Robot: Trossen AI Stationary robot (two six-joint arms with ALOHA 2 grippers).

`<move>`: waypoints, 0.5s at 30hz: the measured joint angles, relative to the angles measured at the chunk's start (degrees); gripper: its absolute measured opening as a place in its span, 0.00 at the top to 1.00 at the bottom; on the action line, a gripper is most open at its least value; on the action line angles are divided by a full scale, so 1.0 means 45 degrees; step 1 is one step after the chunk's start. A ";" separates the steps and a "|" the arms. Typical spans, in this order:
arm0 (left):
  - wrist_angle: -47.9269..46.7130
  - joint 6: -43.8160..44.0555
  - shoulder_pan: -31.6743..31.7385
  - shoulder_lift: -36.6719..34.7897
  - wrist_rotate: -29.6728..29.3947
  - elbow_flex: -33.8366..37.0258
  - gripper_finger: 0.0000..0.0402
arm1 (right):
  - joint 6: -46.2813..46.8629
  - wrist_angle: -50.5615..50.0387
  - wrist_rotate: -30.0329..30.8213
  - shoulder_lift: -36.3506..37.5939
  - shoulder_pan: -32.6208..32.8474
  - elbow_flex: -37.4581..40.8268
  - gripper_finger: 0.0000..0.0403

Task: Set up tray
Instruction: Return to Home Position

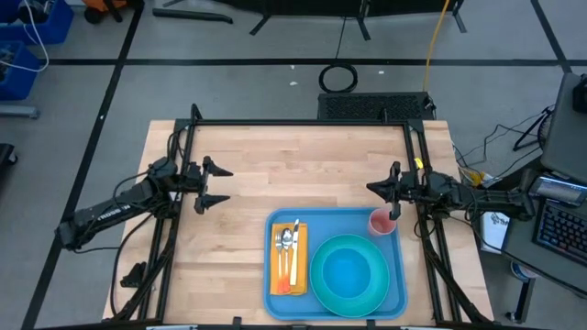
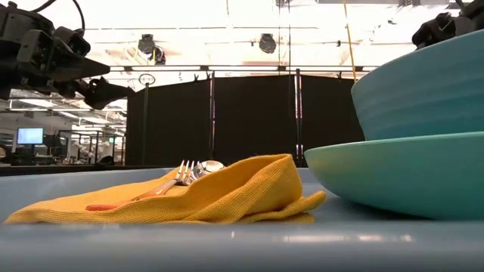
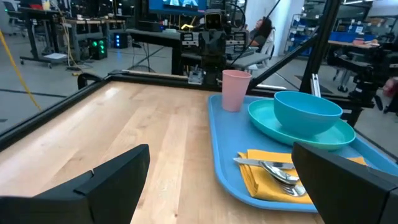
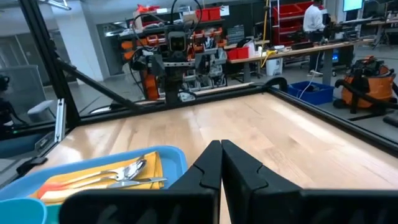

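Plainly, the left gripper (image 1: 220,185) hangs with its fingers spread wide and nothing between them, over bare wood at the table's left side. The right gripper (image 1: 374,190) has its fingers pressed together on nothing and hovers just beyond the far edge of the tray (image 1: 335,220), near a pink cup (image 1: 382,223). The tray lies flat at the table's near edge, right of centre, well apart from the left gripper. It carries an orange napkin (image 1: 303,280) with cutlery (image 1: 289,247) on its left, and a teal plate (image 1: 316,275) holding a bowl (image 1: 350,270) on its right. It looks like stiff, probably slick plastic, light in itself but now loaded. It would best be taken by the raised rim at both short sides and kept level, lest the cup tip.
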State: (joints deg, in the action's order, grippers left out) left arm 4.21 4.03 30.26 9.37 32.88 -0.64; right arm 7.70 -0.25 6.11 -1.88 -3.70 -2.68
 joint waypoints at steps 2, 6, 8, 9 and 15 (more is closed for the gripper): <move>0.0040 0.0000 0.0000 0.0000 -0.0002 0.0000 0.01 | 0.0010 0.0005 -0.0019 -0.0120 0.0005 0.0000 1.00; 0.0138 0.0003 0.0000 0.0000 -0.0005 0.0005 0.01 | -0.0757 0.0189 -0.0024 -0.0411 0.0005 0.0000 1.00; 0.0238 0.0010 0.0000 0.0000 -0.0009 0.0015 0.01 | -0.1425 0.0510 -0.0029 -0.0526 0.0005 0.0000 1.00; 0.0288 0.0010 0.0000 0.0000 -0.0009 0.0015 0.01 | -0.1588 0.0636 -0.0029 -0.0544 0.0005 0.0000 1.00; 0.0325 0.0014 0.0000 0.0000 -0.0013 0.0015 0.01 | -0.1452 0.1164 -0.0024 -0.0557 0.0005 0.0000 1.00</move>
State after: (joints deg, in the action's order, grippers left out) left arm 5.67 4.10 30.26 9.37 32.82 -0.58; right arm 1.17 4.98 6.00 -4.38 -3.68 -2.68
